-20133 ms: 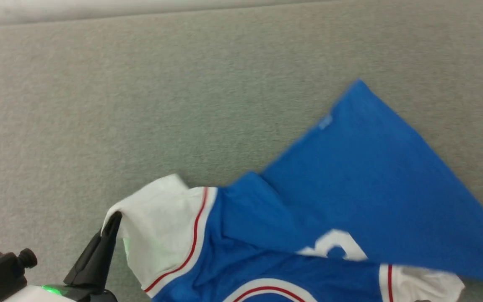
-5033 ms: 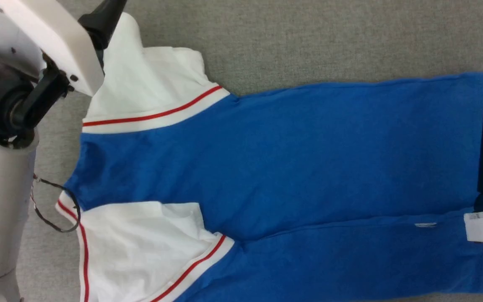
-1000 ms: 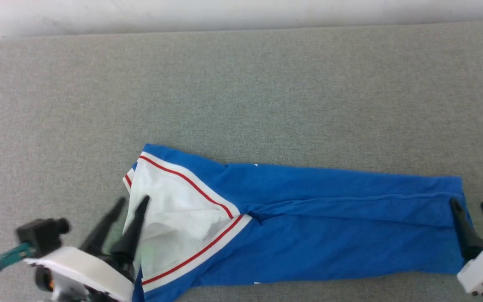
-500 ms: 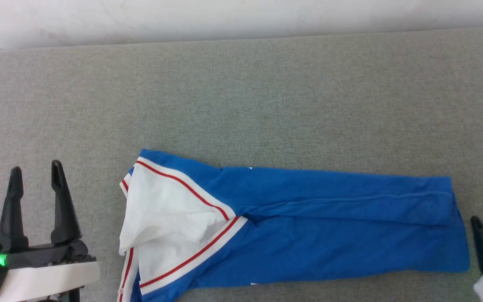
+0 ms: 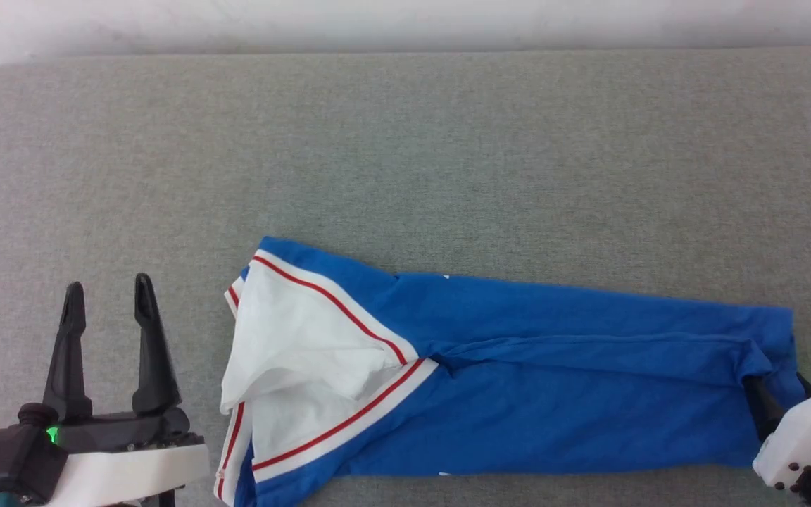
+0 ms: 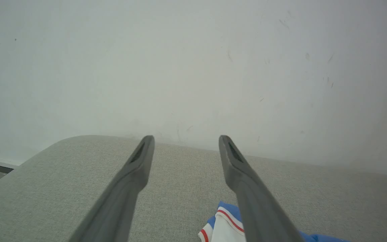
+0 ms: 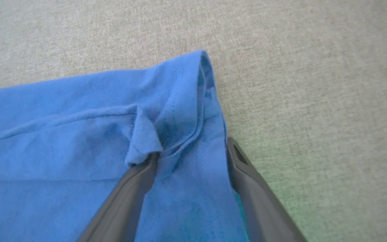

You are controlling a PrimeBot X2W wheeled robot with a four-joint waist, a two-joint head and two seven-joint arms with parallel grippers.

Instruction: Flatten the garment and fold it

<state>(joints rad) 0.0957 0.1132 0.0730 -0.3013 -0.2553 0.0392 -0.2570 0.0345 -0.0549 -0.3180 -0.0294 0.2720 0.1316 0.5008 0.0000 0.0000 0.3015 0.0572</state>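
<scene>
The garment (image 5: 518,380) lies folded into a long blue strip across the grey pad, with its white sleeve and red trim at the left end. My left gripper (image 5: 108,285) hangs open above the pad, a short way left of the sleeve and touching nothing. In the left wrist view the left gripper (image 6: 186,139) has its fingers spread over bare pad, and a corner of the garment (image 6: 227,225) shows at the bottom. My right gripper (image 5: 780,389) is at the garment's right hem. In the right wrist view the right gripper (image 7: 191,151) is open and straddles the rucked hem of the garment (image 7: 62,127), with its left fingertip under a small fold.
The grey padded surface (image 5: 405,155) stretches wide beyond the garment, with bare room behind and to both sides. A pale wall (image 5: 405,21) runs along its far edge. The pad's rounded left corner (image 6: 62,141) shows in the left wrist view.
My left gripper let go of the white sleeve and drew off to the left, open. My right gripper pushed in onto the right hem and rucked it. The camera shifted slightly.
</scene>
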